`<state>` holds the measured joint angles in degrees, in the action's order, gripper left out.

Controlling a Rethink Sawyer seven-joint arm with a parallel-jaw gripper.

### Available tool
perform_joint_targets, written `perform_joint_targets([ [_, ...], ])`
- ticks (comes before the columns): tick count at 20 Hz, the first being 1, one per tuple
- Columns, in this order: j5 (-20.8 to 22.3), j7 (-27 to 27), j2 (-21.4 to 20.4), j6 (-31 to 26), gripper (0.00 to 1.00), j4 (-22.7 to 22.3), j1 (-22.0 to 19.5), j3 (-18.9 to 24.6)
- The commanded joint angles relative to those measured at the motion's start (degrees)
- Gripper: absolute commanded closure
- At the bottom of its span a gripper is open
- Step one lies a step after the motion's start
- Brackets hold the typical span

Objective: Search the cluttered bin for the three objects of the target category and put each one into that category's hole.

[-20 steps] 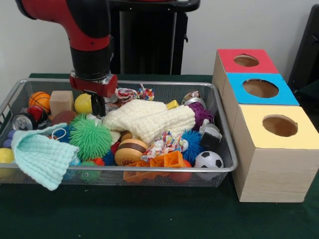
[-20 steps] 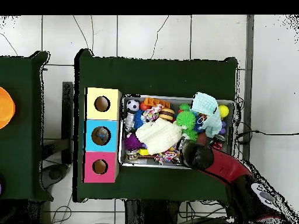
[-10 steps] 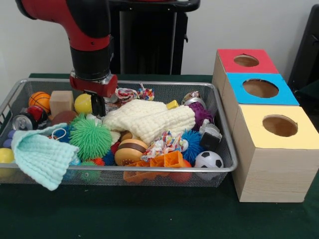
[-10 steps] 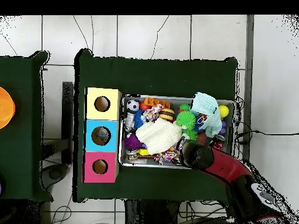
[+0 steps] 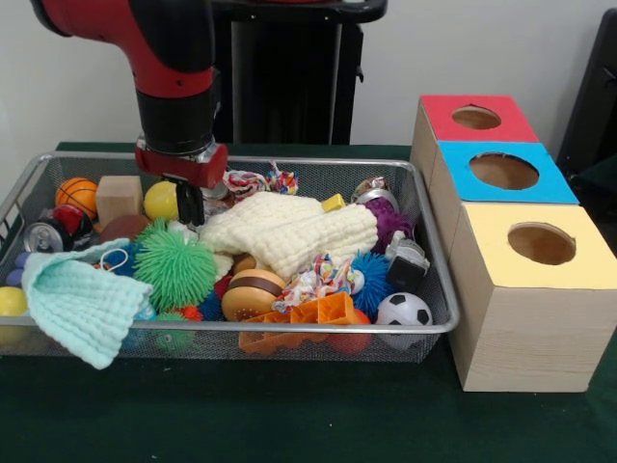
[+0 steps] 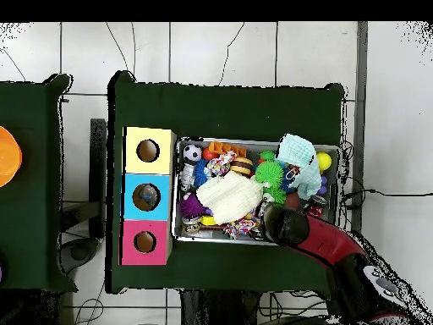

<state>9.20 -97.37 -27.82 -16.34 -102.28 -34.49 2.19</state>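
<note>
1. The hand (image 5: 190, 204) hangs low inside the wire bin (image 5: 439, 289), at its rear left part in the front view. Its dark tip sits just beside the yellow ball (image 5: 160, 201) and the edge of the cream knitted cloth (image 5: 289, 231). It is clenched, and no grasped object is visible.
2. In the overhead view the hand's dark top covers the fingers; only the front view shows its tip.
3. Near the hand lie a wooden block (image 5: 119, 197), an orange ball (image 5: 76, 195), a can (image 5: 43, 234) and a green spiky ball (image 5: 174, 267).
4. A mint cloth (image 5: 77, 304) drapes over the bin's front left rim.
5. Further right in the bin lie a rope toy (image 5: 313, 280), an orange plastic piece (image 5: 323, 311), a soccer ball (image 5: 404, 310) and a purple spiky ball (image 5: 389, 222).
6. Beside the bin on the green worktop (image 5: 289, 415) stand three boxes in a row, each with a round hole on top: red box (image 5: 439, 116), blue box (image 5: 458, 178), yellow box (image 5: 492, 253).
7. The overhead view shows something lying inside the blue box's hole (image 6: 146, 197); the front view does not.
</note>
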Motion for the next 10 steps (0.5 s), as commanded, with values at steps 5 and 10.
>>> perform_joint_targets([
  [5, -2.03, -7.89, 5.17, -1.51, 1.00, 3.33, 2.45, 2.12],
  [10, -2.30, -7.68, 5.64, -0.99, 0.00, 3.31, 1.92, 2.55],
])
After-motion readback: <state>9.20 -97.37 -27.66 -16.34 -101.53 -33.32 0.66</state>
